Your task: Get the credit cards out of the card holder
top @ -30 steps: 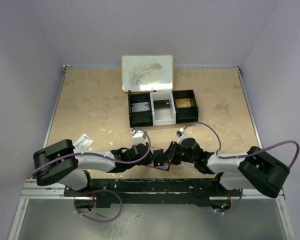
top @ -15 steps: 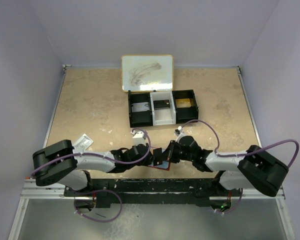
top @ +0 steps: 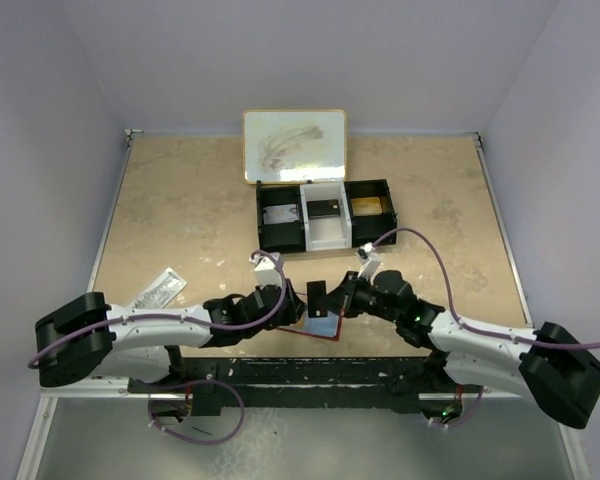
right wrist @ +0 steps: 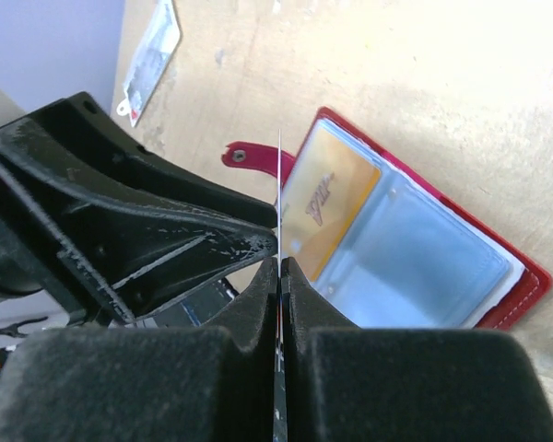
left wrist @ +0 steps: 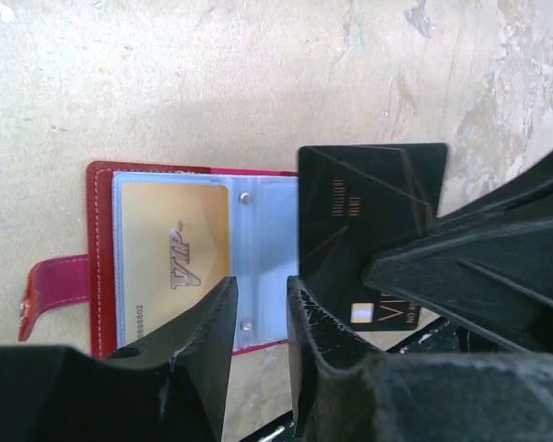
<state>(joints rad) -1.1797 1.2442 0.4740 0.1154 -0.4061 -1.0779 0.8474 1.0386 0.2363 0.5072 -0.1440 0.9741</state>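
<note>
Black card (left wrist: 369, 230) now out of card holder (left wrist: 263, 249) | right end effector (right wrist: 278, 276) pinching

**Top view.** Light is even and diffuse, from above; no hard shadows are recorded. The table (top: 180, 200) is rendered bright beige and the walls (top: 310, 60) pale lilac. Soft, dim shadow is noted under the arms (top: 170, 325) at the near edge. The strip nearer than the table reads grey and duller. Focus is sharp throughout.

**Left wrist view.** The table and holder (left wrist: 100, 258) are sharp. A broad soft shadow is cast on the table just beyond the holder. The left fingers (left wrist: 203, 341) are rendered near black, with soft edges. A faint sheen is seen on the black card (left wrist: 369, 212).

**Right wrist view.** The right fingers (right wrist: 240, 322) are dark and out of focus. The card's edge is caught as a thin bright line. Pale glare is seen on the sleeves (right wrist: 424, 249). The upper left corner is washed out and blurred.
</note>
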